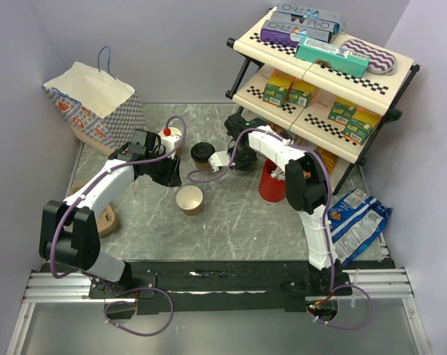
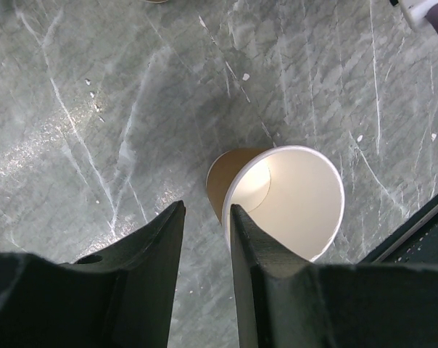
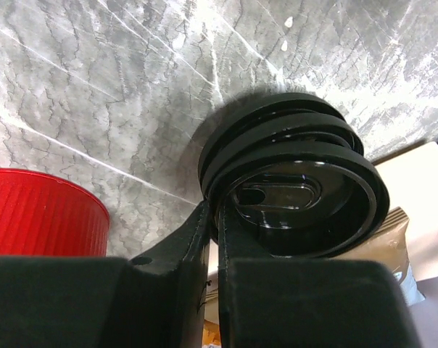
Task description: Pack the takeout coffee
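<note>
Grey marbled tabletop [image 1: 238,222] lies under both arms. Red ribbed cup [image 3: 38,210] sits right of the right gripper [image 3: 213,214]. Its jaws are pinched on the rim of a round black plastic lid [image 3: 299,196] in a stack, directly ahead. Left gripper [image 2: 207,210] is part open and empty. Lidless brown paper cup with white inside [image 2: 291,203] sits just past its right jaw.

A lab mock-up of a café counter; plain partition walls [image 1: 172,44]; marble-look table [image 1: 238,214]; checkered snack shelf [image 1: 357,80].
</note>
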You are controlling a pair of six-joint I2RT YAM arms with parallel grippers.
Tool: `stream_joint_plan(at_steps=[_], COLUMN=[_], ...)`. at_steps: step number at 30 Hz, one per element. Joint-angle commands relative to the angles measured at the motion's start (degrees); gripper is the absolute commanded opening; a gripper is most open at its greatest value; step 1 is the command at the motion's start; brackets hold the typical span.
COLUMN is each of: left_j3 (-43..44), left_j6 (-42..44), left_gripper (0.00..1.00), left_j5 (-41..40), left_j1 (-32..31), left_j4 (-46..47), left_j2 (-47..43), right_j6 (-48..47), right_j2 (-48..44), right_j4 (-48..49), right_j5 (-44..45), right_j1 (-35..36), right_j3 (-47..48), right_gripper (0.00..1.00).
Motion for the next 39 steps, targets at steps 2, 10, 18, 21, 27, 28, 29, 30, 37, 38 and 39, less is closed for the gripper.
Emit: stream_joint_plan(at_steps=[2, 10, 18, 21, 27, 28, 29, 30, 37, 38, 39], left_j3=[2.2, 2.4, -0.4, -3.4, -8.9, -9.8, -10.3, -10.8, -14.2, -14.1, -13.7], left_j6=[-0.7, -0.3, 3.3, 8.4, 21.2, 23.2, 25.2, 29.9, 56.9, 59.5, 65.1], left_gripper=[0.38, 0.39, 0.43, 0.47, 0.60, 0.61, 0.63, 0.68, 0.82, 0.82, 0.82], left_j5=[0.1, 0.1, -1.5, -0.2, 3.1, 3.7, 4.7, 5.3, 10.0, 10.7, 12.0], left_j1=[0.2, 0.2, 0.2, 0.2, 0.1, 0.0, -0.1, -0.4, -2.0, -2.2, -2.7], left_j4=[0.8, 1.4, 4.0, 7.3, 14.4, 15.3, 18.0, 19.4, 25.8, 25.4, 25.0], left_j2=[-1.6, -1.9, -5.1, -9.2, -19.1, -21.8, -23.1, -24.6, -31.1, -30.8, -30.3], right_j6=[-0.5, 2.6, 9.6, 13.1, 26.0, 27.5, 30.0, 31.1, 34.2, 33.9, 34.0], right_j2=[-1.0, -5.8, -8.4, -10.4, -14.8, -16.2, -17.0, -17.8, -19.2, -19.0, -18.4], right_j4=[-0.9, -2.7, -8.6, -10.3, -13.7, -13.8, -13.8, -14.4, -22.2, -23.5, -24.2], right_j5=[0.8, -2.7, -9.5, -14.7, -28.4, -30.6, -34.4, -37.0, -52.2, -53.1, -54.0], right_j1=[-0.2, -0.2, -0.2, -0.3, 0.1, 0.4, 0.5, 0.5, 1.8, 2.4, 2.7], right_j3=[3.1, 4.6, 10.1, 11.7, 14.4, 13.7, 13.3, 12.8, 15.0, 15.5, 15.9], right_gripper=[0.08, 0.05, 0.03, 0.02, 0.01, 0.00, 0.01, 0.01, 0.02, 0.02, 0.02])
